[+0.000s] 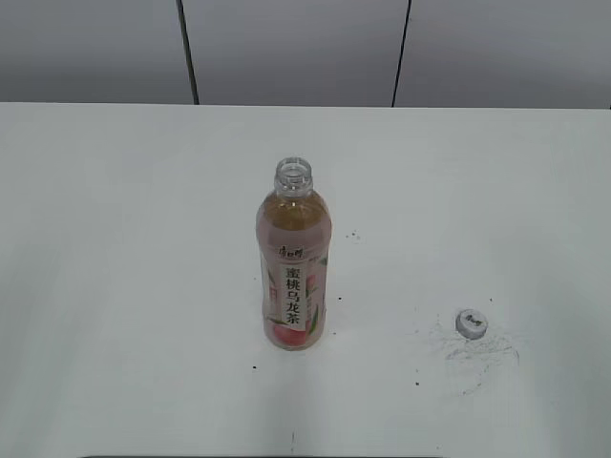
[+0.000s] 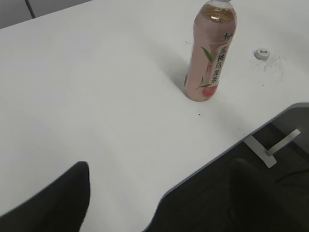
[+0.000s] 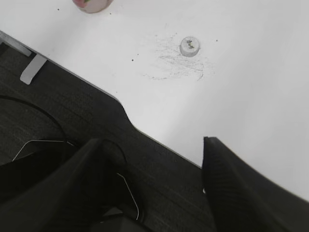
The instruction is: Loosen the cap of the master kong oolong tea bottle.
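The master kong oolong tea bottle [image 1: 294, 272] stands upright near the middle of the white table, its neck open with no cap on it. It also shows in the left wrist view [image 2: 211, 53], and its base shows in the right wrist view [image 3: 91, 5]. The cap [image 1: 471, 322] lies on the table to the bottle's right, apart from it; it also shows in the left wrist view [image 2: 261, 53] and the right wrist view [image 3: 190, 46]. My left gripper [image 2: 159, 193] is open and empty over the table's front edge. My right gripper [image 3: 154, 164] is open and empty, off the front edge.
The white table [image 1: 124, 248] has scuff marks [image 1: 482, 358] around the cap. Its front edge has a curved cut-out [image 2: 164, 203]. A metal bracket [image 2: 270, 150] sticks out below the edge. Dark floor and cables [image 3: 43, 140] lie beneath.
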Available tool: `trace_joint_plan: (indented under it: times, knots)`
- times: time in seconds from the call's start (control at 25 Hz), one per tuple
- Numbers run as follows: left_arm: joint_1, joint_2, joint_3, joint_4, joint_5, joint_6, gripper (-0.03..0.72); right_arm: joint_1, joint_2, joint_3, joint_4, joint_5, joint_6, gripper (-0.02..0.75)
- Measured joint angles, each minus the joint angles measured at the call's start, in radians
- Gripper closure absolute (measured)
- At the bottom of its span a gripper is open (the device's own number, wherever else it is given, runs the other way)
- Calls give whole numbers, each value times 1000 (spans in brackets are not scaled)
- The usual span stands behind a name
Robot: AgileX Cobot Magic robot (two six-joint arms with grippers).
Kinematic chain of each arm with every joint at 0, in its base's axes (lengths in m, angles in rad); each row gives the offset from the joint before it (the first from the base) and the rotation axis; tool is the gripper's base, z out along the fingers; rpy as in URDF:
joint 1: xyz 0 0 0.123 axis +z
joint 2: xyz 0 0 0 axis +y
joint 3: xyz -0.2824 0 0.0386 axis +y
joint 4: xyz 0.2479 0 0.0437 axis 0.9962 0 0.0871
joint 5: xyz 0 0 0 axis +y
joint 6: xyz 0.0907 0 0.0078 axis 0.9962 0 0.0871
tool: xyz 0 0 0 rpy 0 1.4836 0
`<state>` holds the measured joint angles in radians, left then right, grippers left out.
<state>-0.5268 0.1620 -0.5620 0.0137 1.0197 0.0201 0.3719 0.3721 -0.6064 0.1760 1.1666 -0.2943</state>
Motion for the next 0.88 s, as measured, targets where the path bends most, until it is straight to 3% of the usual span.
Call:
trace_joint_plan:
  times: [0.16, 0.8, 0.88]
  knots:
    - [0, 0, 1, -2, 2, 0, 166, 0, -110, 83, -15, -29, 1, 256]
    - [0, -6, 1, -2, 2, 1, 198, 0, -143, 90, -37, -48, 5, 256]
    - [27, -18, 1, -4, 2, 1, 198, -2, -159, 91, -37, -50, 5, 256]
